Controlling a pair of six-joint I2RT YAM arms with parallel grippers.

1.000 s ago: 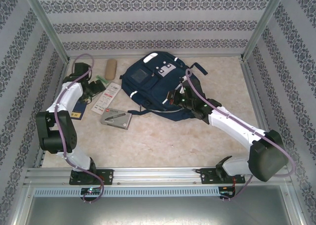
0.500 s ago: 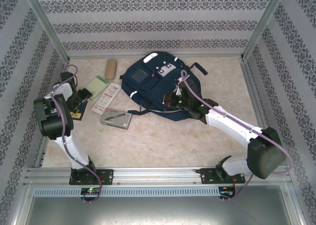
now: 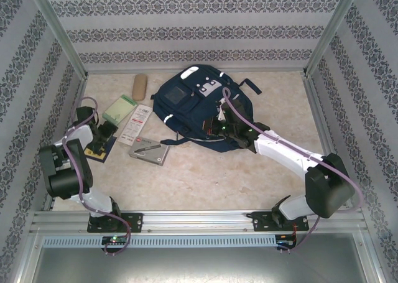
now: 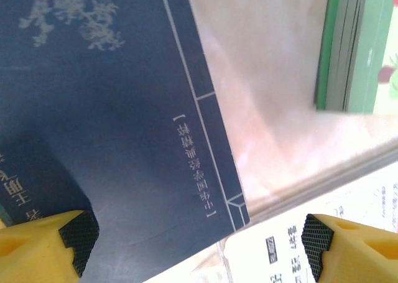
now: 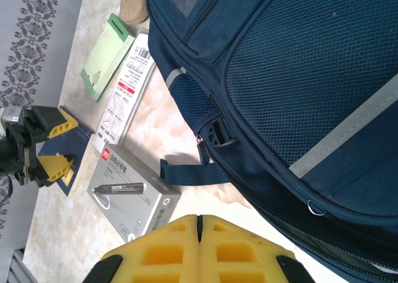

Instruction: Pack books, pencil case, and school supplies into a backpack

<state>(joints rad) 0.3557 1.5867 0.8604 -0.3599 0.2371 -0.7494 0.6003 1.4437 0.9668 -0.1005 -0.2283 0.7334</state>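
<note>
The backpack (image 3: 193, 106) lay mid-table, by far the largest thing, and no open mouth showed on it. The right gripper (image 5: 199, 221), its fingers pressed together with nothing visible between them, hung at the backpack's near right part. Unless an opening was held wide, a book carried over would probably have butted fabric and slid off.

Well left of the backpack lay the navy book (image 4: 124, 140), flat on the table. The left gripper (image 4: 196, 245) was low over its corner, fingers spread wide and holding nothing. A thin cover lying flush gave the pads little to bite, so closing might only have shoved it or slipped off.

A grey box (image 3: 149, 152) lay nearer the backpack and looked unlikely to interfere. The white packet (image 4: 261, 264), on the backpack's side of the book, lay just beside that corner under one fingertip and might have been pinched along with it. The pale green pad (image 4: 354, 46), beyond the packet, seemed safe.
</note>
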